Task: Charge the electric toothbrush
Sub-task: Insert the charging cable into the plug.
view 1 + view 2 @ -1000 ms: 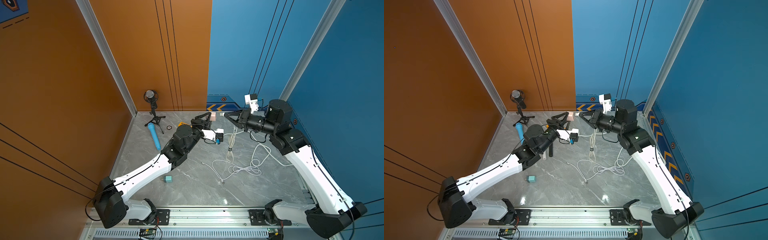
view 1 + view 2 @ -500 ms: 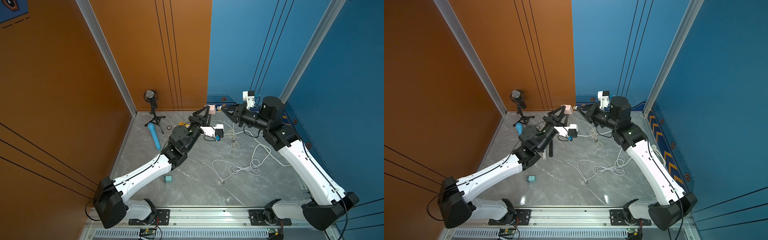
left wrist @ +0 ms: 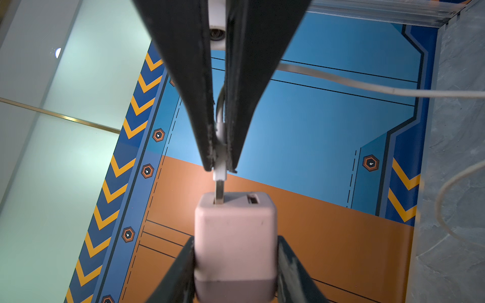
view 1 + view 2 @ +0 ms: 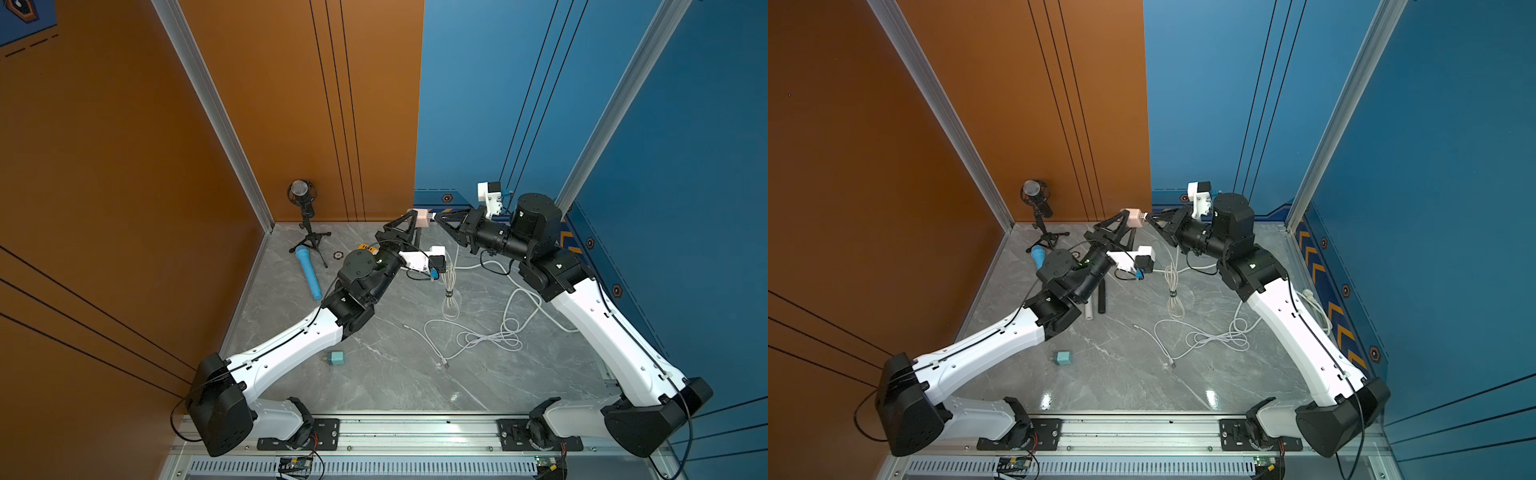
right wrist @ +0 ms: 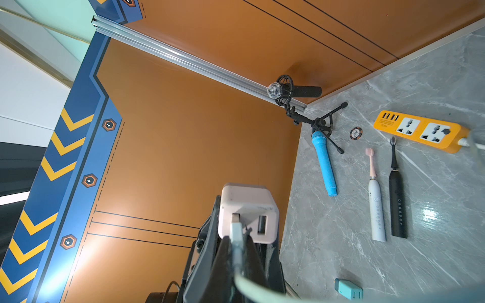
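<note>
Pale pink charger cube (image 3: 235,244), white cable (image 3: 367,87), orange power strip (image 5: 420,131) (white sockets), grey marbled table (image 5: 433,262).

text: "100" | on: poker chip (image 5: 355,133) | place: just beside power strip (image 5: 420,130) | strip's label: too small to read

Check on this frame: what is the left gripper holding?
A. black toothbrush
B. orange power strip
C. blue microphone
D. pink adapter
D: in the left wrist view the pink adapter is clamped in the left gripper, while the right gripper holds the plug at one of its ports.
</note>
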Controlling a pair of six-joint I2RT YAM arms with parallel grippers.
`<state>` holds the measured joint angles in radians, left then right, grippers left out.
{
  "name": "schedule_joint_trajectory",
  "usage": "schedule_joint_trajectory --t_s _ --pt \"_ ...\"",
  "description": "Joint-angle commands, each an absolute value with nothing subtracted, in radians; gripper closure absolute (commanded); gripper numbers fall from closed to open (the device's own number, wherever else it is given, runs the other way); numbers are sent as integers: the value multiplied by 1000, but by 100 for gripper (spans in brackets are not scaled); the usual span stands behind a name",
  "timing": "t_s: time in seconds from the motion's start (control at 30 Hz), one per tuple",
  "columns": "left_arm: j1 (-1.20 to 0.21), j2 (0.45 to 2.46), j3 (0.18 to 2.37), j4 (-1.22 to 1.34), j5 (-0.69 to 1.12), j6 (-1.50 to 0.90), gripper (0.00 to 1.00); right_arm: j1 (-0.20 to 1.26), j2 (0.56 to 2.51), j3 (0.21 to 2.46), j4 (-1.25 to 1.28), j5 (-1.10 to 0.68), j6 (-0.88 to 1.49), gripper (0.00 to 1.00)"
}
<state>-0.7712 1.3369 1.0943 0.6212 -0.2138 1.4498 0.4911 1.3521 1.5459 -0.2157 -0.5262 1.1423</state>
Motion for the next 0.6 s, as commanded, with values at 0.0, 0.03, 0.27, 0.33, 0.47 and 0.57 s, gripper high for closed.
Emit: schedule_joint_trajectory --t_s 0.0,0.03,0.27,0.33,0.47,0.57 --pt "-767 1340 1131 666 -177 1431 94 507 1365 1573 -235 -574 1119 100" --pt "-767 1341 1131 665 -169 1431 95 508 1367 1576 -243 -579 1115 100" --pt "-781 1375 1144 666 -143 1504 100 497 1394 1588 -265 -629 1173 100" --pt "-783 1376 1146 666 -135 1506 100 493 1400 1582 -264 -643 1208 100" --pt "-793 1370 1142 666 -102 1495 100 483 1400 1557 -225 -632 1254 100" --pt "-827 1361 1130 664 -58 1497 100 481 1419 1586 -263 -625 1205 100"
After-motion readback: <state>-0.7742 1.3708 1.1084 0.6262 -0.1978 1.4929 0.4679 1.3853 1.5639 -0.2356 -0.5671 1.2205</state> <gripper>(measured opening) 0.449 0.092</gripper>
